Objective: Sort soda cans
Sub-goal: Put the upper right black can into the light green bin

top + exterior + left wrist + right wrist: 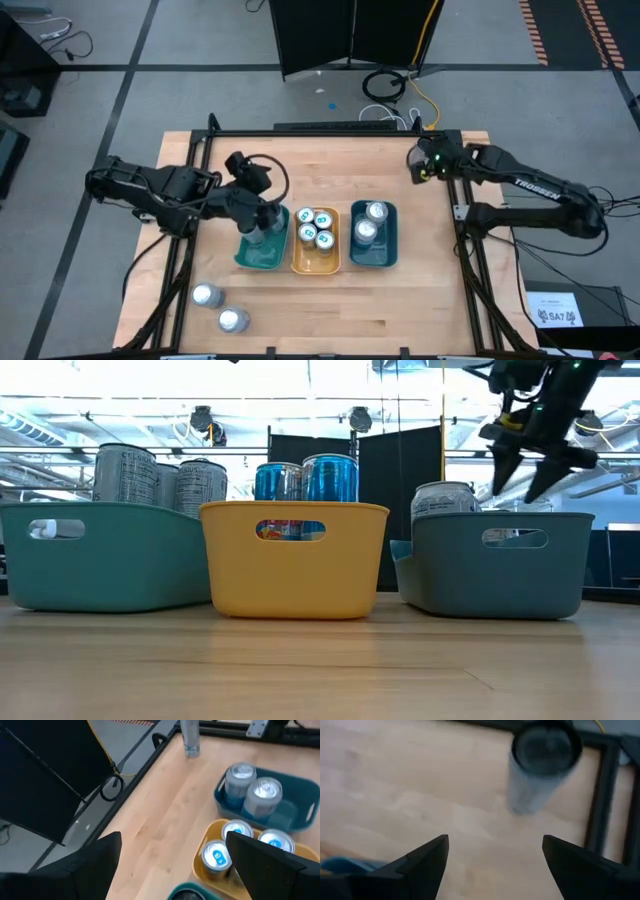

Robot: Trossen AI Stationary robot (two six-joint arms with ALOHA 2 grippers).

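Fingers of my right gripper [492, 865] stand spread wide, holding nothing, over the far right worktop [390, 170]. One dark-topped soda can [540, 765] stands upright just ahead toward the far edge, well apart from the trays. My left gripper [262, 222] hangs open over the teal tray [250, 262].

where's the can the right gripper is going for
In the high view it stands upright at the table's far right corner, beside the frame; the open right gripper hovers just short of it, away from the three trays.
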